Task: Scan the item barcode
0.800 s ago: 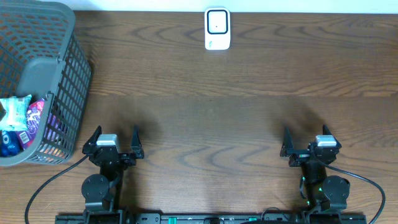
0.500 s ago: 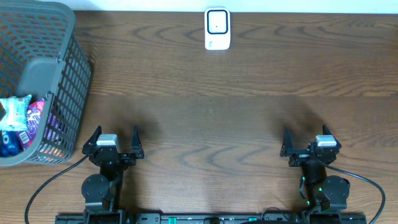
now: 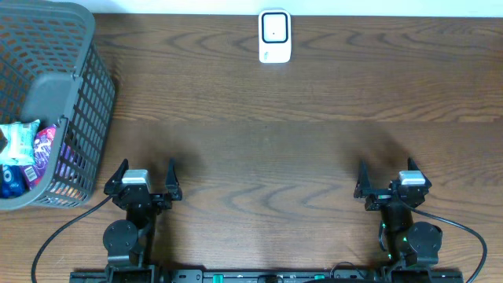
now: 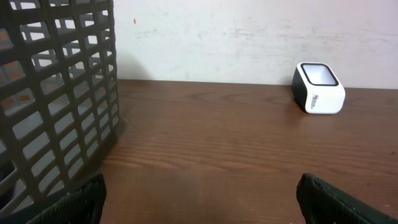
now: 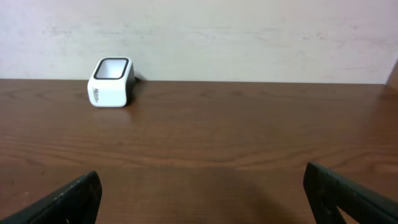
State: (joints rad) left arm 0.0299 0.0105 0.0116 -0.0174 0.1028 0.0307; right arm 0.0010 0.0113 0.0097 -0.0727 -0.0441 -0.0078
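Left gripper (image 3: 147, 169): my jaws are released, spread wide over bare wood at the near left of the table (image 3: 267, 141).
Right gripper (image 3: 386, 173): released the same way, at the near right, well apart from the left one.
Left wrist view: my dark fingertips (image 4: 81, 200) sit in the bottom corners. The wall of the grey mesh basket (image 4: 56, 93) fills the left side. The white barcode scanner (image 4: 318, 88) stands far right by the pale wall (image 4: 217, 37).
Right wrist view: fingertips are in the bottom corners again. Here the scanner stands far left, its dark-rimmed pale window tilted up.
Overhead only: colourful snack packets (image 3: 23, 149) lie inside the basket at the left edge, left of my left gripper. I cannot make out a barcode on them.
Scanner from above: middle of the far edge, well apart from both grippers and from the basket.
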